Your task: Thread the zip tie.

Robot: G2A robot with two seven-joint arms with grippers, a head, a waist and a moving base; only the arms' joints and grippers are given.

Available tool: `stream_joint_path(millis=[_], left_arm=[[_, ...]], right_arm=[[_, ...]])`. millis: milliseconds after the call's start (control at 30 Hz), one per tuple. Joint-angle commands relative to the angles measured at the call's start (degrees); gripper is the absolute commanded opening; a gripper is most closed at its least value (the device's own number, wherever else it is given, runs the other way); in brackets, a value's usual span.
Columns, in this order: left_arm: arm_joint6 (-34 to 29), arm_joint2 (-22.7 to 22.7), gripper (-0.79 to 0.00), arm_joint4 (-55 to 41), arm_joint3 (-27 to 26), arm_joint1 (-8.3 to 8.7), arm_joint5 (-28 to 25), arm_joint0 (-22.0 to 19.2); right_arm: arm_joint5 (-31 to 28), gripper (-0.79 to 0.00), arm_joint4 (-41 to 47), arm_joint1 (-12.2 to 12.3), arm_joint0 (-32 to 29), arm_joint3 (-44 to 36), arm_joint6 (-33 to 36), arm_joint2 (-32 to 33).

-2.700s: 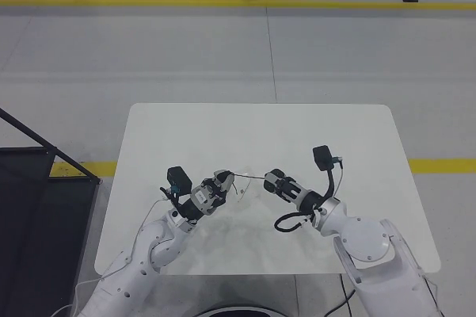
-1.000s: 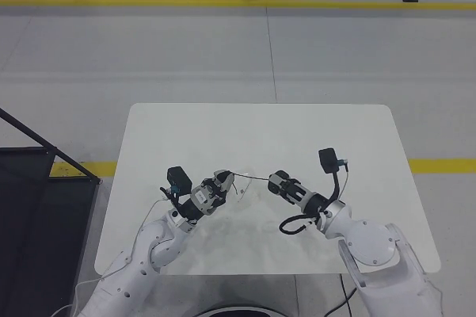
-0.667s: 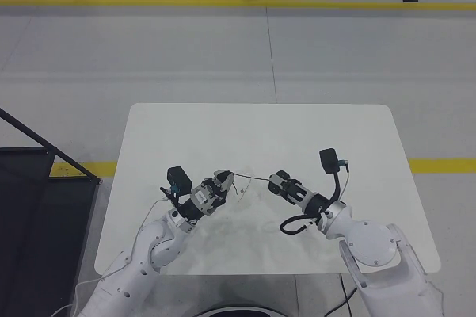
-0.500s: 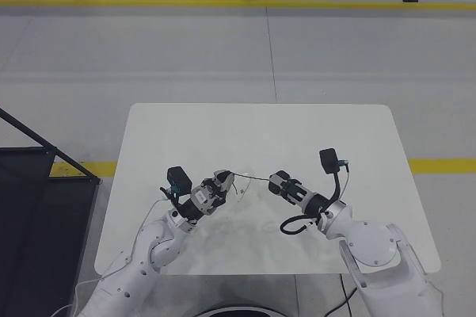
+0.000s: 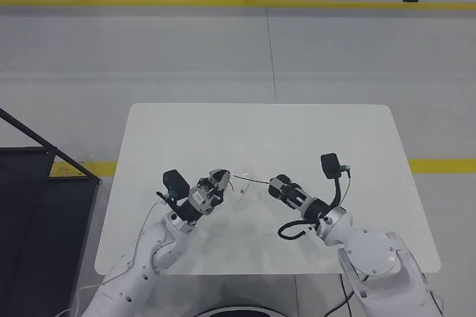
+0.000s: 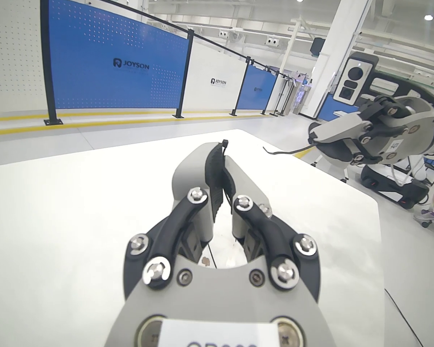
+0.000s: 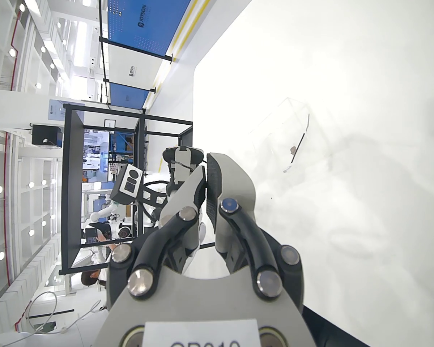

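Head end of the zip tie point(image 6: 224, 144) between the left fingers point(image 6: 212, 167).

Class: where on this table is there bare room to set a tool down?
The far half of the table, from its far edge to the left gripper and right gripper, is bare. So is the strip between the right arm and the right edge. Crowded: the middle, where both grippers hold the zip tie.

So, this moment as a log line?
left jaws: shut on zip tie head | right jaws: shut on tail | threading: not yet done
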Motion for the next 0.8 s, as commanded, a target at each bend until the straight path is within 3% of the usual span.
stream_joint_path(millis=[0, 267, 767], left_arm=[[0.7, 0.2, -0.785, 0.4, 0.3, -0.13, 0.0, 0.0], [2.9, 0.5, -0.785, 2.1, 0.8, -0.52, 0.4, -0.1], [3.9, 0.4, -0.785, 3.3, 1.3, -0.83, 0.6, 0.2]], right_arm=[[1.3, -0.785, -0.3, -0.1, 0.3, -0.4, 0.0, -0.5], [6.0, -0.785, -0.5, -0.4, 2.4, -0.7, -0.3, -2.3], [7.4, -0.785, 0.0, -0.6, 2.8, -0.9, -1.1, -3.1]])
